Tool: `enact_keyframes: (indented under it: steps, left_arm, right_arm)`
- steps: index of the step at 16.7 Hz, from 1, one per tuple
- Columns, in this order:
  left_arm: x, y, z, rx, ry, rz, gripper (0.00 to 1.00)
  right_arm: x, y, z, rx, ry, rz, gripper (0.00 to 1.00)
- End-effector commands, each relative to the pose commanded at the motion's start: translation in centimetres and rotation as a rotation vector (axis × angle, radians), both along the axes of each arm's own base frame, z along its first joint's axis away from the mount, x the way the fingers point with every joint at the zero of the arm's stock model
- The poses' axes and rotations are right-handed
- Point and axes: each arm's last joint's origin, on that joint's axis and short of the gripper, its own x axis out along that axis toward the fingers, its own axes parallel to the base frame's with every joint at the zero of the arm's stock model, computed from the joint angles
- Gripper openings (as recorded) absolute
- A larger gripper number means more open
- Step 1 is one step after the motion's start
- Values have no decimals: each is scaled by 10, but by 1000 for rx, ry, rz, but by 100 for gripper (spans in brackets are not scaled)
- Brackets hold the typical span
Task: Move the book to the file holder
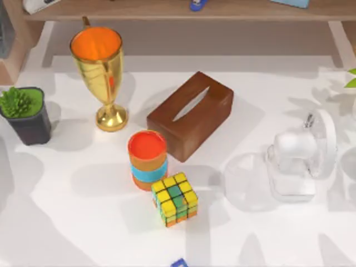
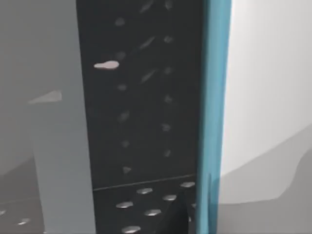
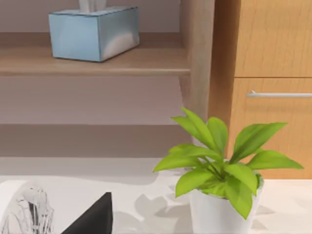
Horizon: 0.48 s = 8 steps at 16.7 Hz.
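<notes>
Starting at the arms: whether the left gripper is spread or pressed together I cannot tell, and the same goes for the right gripper. The left wrist view looks straight at a black perforated panel (image 2: 141,97), which looks like the file holder's wall, its holed base running along below. Right against its side stands a thin teal upright edge (image 2: 212,97), apparently the book, on end and just beside the holder. I cannot tell whether the two touch. A pale grey upright surface (image 2: 44,122) flanks the panel on the other side. In the right wrist view a dark wedge (image 3: 92,217) pokes in at the edge, and I cannot say what it is. Past it stands a leafy plant (image 3: 219,165) in a white pot, with a light-blue tissue box (image 3: 92,31) on a wooden shelf (image 3: 97,61) farther back. Out on the white table (image 1: 67,222), from above: a gold trophy cup (image 1: 103,72) stands upright at the left with a small potted succulent (image 1: 25,114) further left. A brown tissue box (image 1: 190,114) lies near the middle. An orange-and-blue banded cup (image 1: 147,158) stands just in front of it, and a colour cube (image 1: 175,198) sits beside that cup. A clear-and-white object (image 1: 297,158) sits at the right.
</notes>
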Motion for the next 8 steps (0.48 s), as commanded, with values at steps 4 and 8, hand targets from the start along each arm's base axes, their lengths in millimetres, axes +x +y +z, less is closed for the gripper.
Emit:
enact_keyframes:
  steps: [4,8]
  left_arm:
    - [0,0,0,0,0,0,100]
    - [0,0,0,0,0,0,100]
  right_arm:
    - [0,0,0,0,0,0,100]
    - [0,0,0,0,0,0,100]
